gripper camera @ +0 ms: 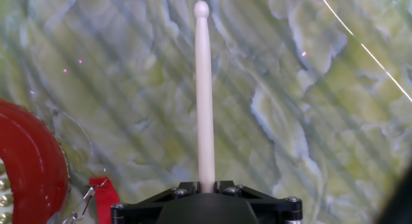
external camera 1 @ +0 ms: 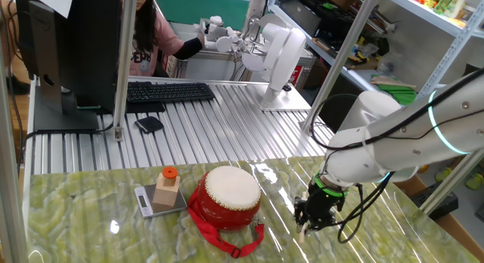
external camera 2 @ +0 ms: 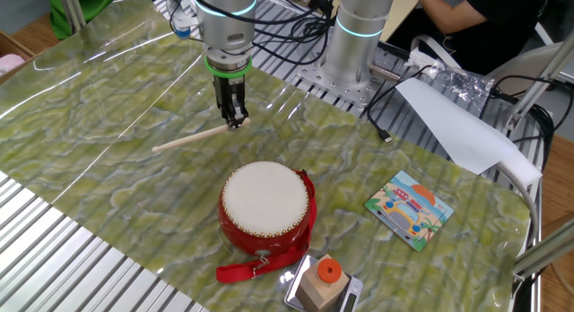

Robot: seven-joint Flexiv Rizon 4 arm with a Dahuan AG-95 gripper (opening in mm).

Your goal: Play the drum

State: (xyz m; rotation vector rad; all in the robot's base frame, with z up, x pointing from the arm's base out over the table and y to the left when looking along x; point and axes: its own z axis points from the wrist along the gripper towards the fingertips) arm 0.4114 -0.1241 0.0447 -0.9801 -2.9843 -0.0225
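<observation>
The drum (external camera 2: 265,207) has a glossy red barrel body, a cream skin top and a red strap; it stands on the green marble tabletop and shows in both fixed views (external camera 1: 229,197) and at the left edge of the hand view (gripper camera: 29,166). A pale wooden drumstick (external camera 2: 190,138) lies low over the table. My gripper (external camera 2: 236,120) is shut on its butt end, well to the side of the drum. In the hand view the drumstick (gripper camera: 205,95) runs straight out from the jaws, which press on both sides of it.
A wooden block with an orange cap (external camera 1: 168,186) sits on a small scale (external camera 1: 157,202) beside the drum. A picture card (external camera 2: 409,208) lies on the table. My own base (external camera 2: 357,34), a keyboard (external camera 1: 168,91) and a monitor stand beyond the marble.
</observation>
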